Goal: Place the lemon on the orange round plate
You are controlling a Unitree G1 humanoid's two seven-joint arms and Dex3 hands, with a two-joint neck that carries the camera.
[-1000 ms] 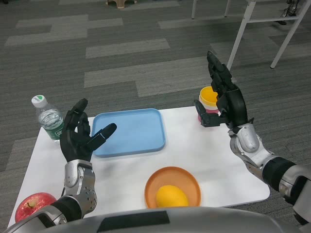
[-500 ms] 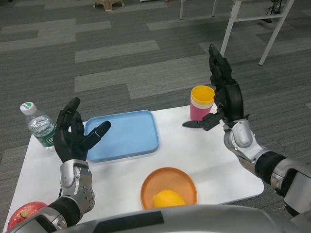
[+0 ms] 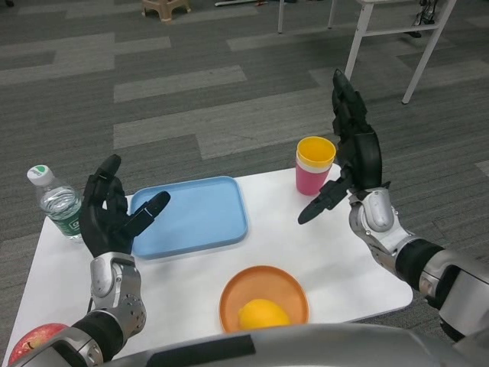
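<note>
With the lemon (image 3: 262, 314) lying on the orange round plate (image 3: 263, 293), both hands, left hand (image 3: 111, 214) and right hand (image 3: 353, 157), are best being held wide and empty, well clear.

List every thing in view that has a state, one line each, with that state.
lemon: resting on the orange round plate
left hand: open, raised, holding nothing
right hand: open, raised, holding nothing
blue tray: empty
water bottle: upright, capped
stacked cups: upright
apple: at the table's near left corner

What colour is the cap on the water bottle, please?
The cap of the water bottle is white with green on top, in the head view.
</note>
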